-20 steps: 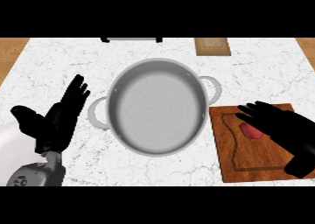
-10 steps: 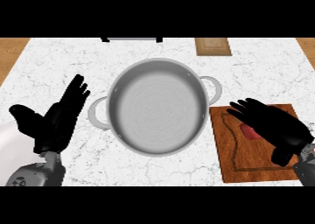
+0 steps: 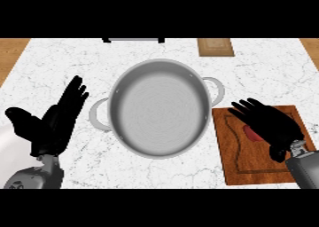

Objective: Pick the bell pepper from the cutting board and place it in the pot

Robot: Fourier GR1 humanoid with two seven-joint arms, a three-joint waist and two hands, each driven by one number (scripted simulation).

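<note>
A: Head view, quick. Landmark?

B: The pot (image 3: 159, 111), steel, oval-looking, mid-desk, nothing in it. One loop handle (image 3: 218, 90) on its right, another on its left.

A: Desk?

B: White marble desk (image 3: 266, 73) under everything.

A: Task thing?

B: Bell pepper (image 3: 250, 133), red. It's on the cutting board (image 3: 252, 165), just right of the pot. Only a small red patch shows; the rest is hidden by the hand. Not in the pot.

A: Board touching the pot?

B: The board's left edge sits right next to the pot's rim. Can't tell if they touch.

A: Right hand?

B: Right hand (image 3: 272, 127) is right of the pot, over the board, covering most of the pepper. Its fingers (image 3: 244, 107) are apart, spread and mostly straight, tips pointing toward the pot's right handle. They aren't curled round the pepper. Can't tell if the palm touches it.

A: Left hand?

B: Left hand (image 3: 52, 124) is left of the pot, near the left handle but clear of it. Fingers apart and straight, pointing up; it holds nothing.

A: Extras?

B: A small wooden block (image 3: 215, 47) beyond the pot, toward its right. A dark object (image 3: 133, 40) beyond the pot, cut off at the top. A white rounded shape (image 3: 4, 148) far left of the pot, by the left forearm.
</note>
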